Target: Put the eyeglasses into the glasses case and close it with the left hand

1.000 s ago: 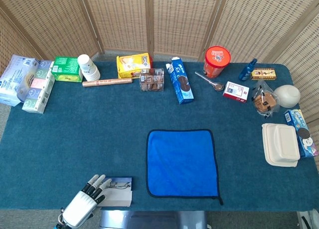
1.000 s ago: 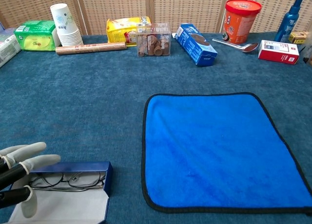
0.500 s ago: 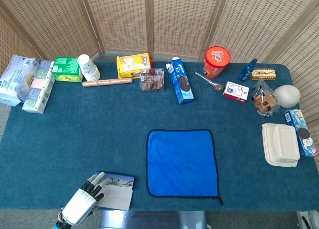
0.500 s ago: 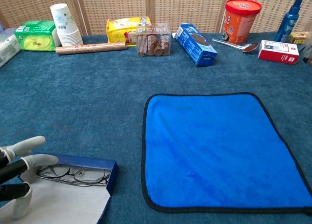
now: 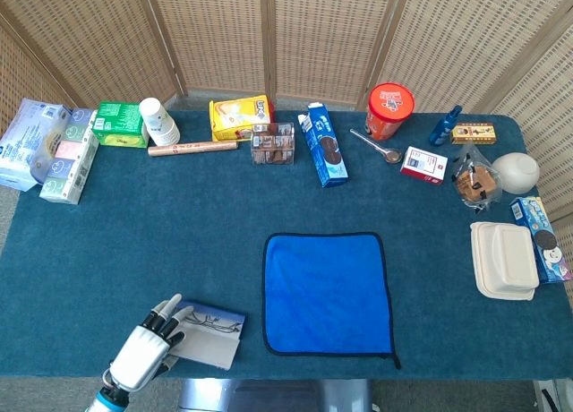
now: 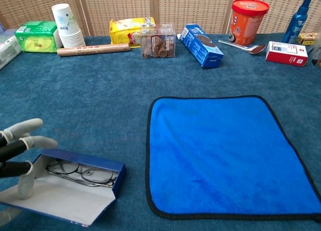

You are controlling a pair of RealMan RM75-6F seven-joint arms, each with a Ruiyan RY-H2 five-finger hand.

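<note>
The glasses case (image 6: 65,198) is a blue box with a pale lid flap lying open toward me, near the table's front left edge. Thin-rimmed eyeglasses (image 6: 80,173) lie inside it. My left hand (image 6: 17,153) grips the case's left end, fingers over the far wall and thumb under the flap. In the head view the left hand (image 5: 143,354) is at the bottom edge, with the case (image 5: 213,345) and the eyeglasses (image 5: 208,321) just right of it. The case lies skewed, its right end nearer me. My right hand shows in neither view.
A blue cloth (image 6: 225,150) lies flat to the right of the case. Along the far edge stand paper cups (image 6: 65,24), a yellow packet (image 6: 128,30), a blue carton (image 6: 201,45) and a red tub (image 6: 248,20). White containers (image 5: 506,260) sit at the right edge.
The case has turned with my left hand, its left end swinging away from me and its flap still open. The eyeglasses stayed inside it.
</note>
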